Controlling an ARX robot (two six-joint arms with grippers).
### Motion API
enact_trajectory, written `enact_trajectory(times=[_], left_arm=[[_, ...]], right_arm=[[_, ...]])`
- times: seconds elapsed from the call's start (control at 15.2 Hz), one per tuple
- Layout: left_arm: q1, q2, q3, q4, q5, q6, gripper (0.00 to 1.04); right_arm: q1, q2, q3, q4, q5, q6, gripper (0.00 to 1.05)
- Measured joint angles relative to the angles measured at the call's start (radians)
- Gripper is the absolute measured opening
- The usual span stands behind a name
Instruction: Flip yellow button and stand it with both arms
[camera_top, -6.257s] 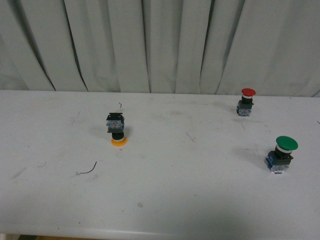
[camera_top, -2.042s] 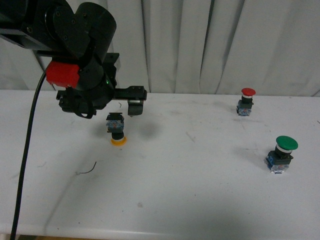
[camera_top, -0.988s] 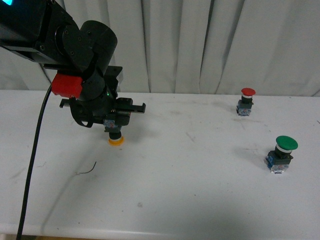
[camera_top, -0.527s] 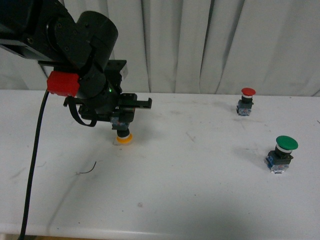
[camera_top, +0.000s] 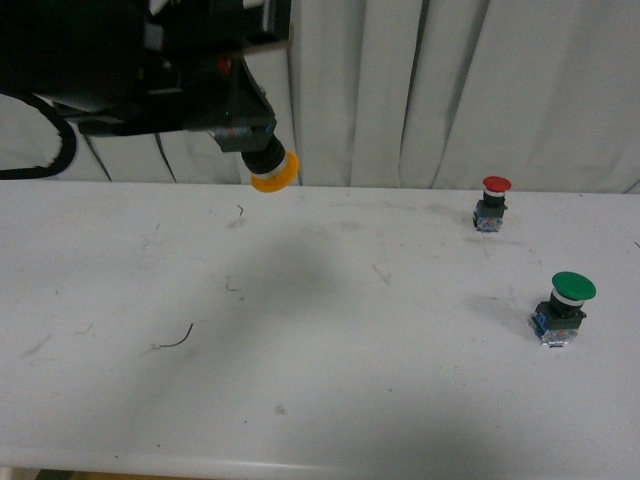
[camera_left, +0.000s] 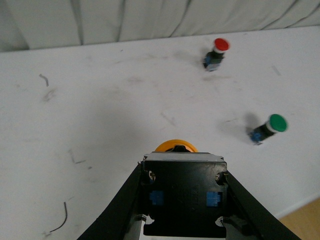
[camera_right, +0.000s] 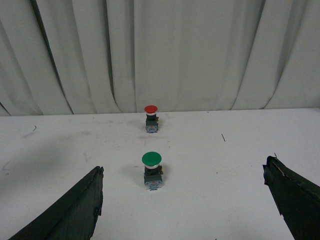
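The left arm, bulky and black, fills the front view's upper left and is held high. The left pincer is clamped on the blocky base of the yellow button, whose cap tilts downward. The right pincer has its fingers spread wide and grips nothing.

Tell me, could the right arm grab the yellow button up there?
Probably yes: the left gripper holds the yellow button by its base above the table, leaving the cap end free, and the right gripper is open, though out of the front view.
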Motion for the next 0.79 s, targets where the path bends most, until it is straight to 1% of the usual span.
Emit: enact_trajectory(times=[0.13, 0.2, 0.26, 0.4, 0.46, 0.53, 0.59, 0.66, 0.79], left_arm=[[-0.017, -0.113, -0.082, 0.051, 0.077, -0.043, 0.36], [-0.004, -0.129, -0.117, 0.1, 0.133, -0.084, 0.36], [0.015, -0.13, -0.155, 0.158, 0.203, -0.139, 0.36], [0.04, -0.117, -0.219, 0.329, 0.345, -0.277, 0.36], [0.053, -0.021, -0.237, 0.614, 0.493, -0.492, 0.36], [0.066, 0.085, -0.24, 0.819, 0.538, -0.654, 0.36], [0.083, 0.174, -0.24, 1.002, 0.55, -0.799, 0.36], [0.086, 0.198, -0.24, 1.057, 0.553, -0.848, 0.36], [0.084, 0.211, -0.24, 1.109, 0.554, -0.896, 0.36]], right_arm=[[0.0, 0.0, 0.0, 0.0, 0.0, 0.0, 0.98], [0.0, 0.0, 0.0, 0.0, 0.0, 0.0, 0.98], [0.0, 0.0, 0.0, 0.0, 0.0, 0.0, 0.98], [0.0, 0.0, 0.0, 0.0, 0.0, 0.0, 0.98], [0.0, 0.0, 0.0, 0.0, 0.0, 0.0, 0.98], [0.0, 0.0, 0.0, 0.0, 0.0, 0.0, 0.98], [0.0, 0.0, 0.0, 0.0, 0.0, 0.0, 0.98], [0.0, 0.0, 0.0, 0.0, 0.0, 0.0, 0.98], [0.0, 0.0, 0.0, 0.0, 0.0, 0.0, 0.98]])
